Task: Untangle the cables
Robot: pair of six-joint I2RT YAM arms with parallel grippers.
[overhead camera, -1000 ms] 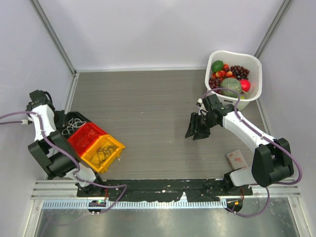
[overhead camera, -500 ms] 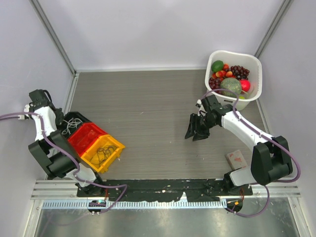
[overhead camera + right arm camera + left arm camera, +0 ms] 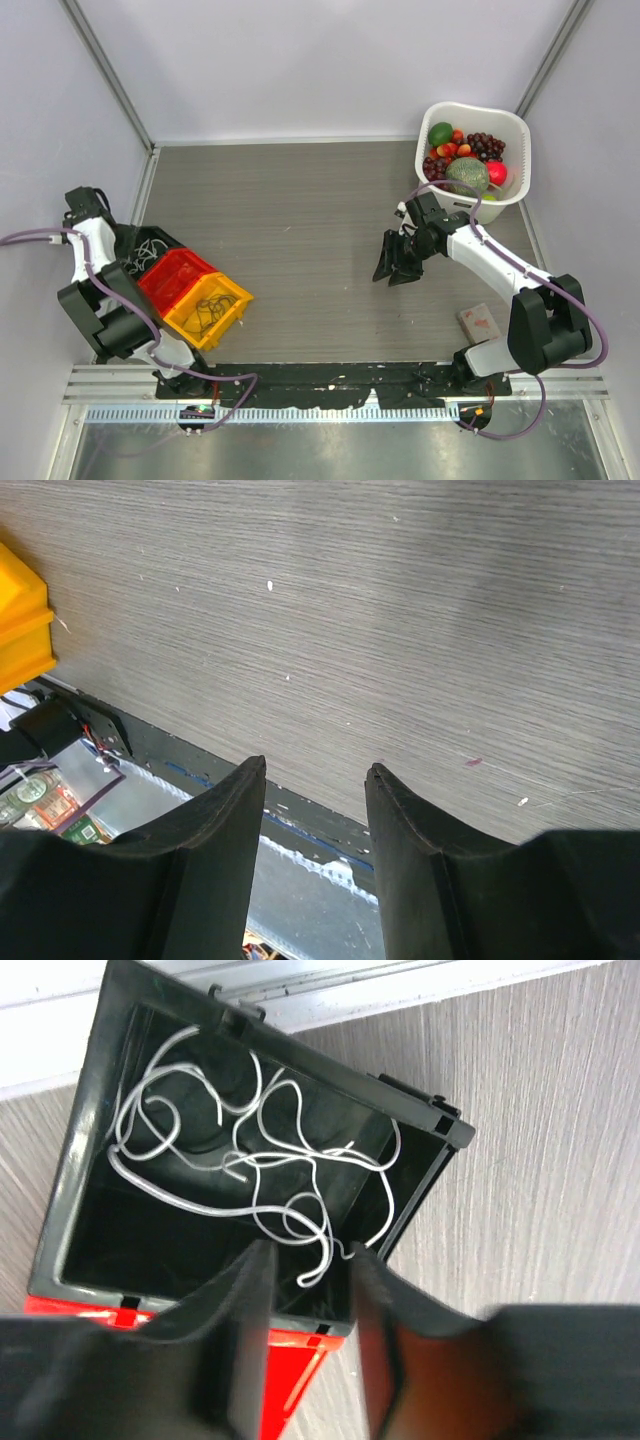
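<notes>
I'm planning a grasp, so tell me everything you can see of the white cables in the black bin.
The white cables are thin, glossy, plastic-looking wires. They lie in loose, overlapping curls on the floor of the open black bin, which stands against the red bin. Several strands cross one another, a few free ends show, and one strand runs along the bin's right wall. The left gripper hovers open over the near rim, apparently touching none of them.

We note the top view looks down over the whole worktop [image 3: 300, 220] from high at its near edge, the left wrist view sits close above the black bin [image 3: 150, 1240], and the right wrist view sits close over the worktop beside the yellow bin [image 3: 20, 620], both bins also showing from above.
</notes>
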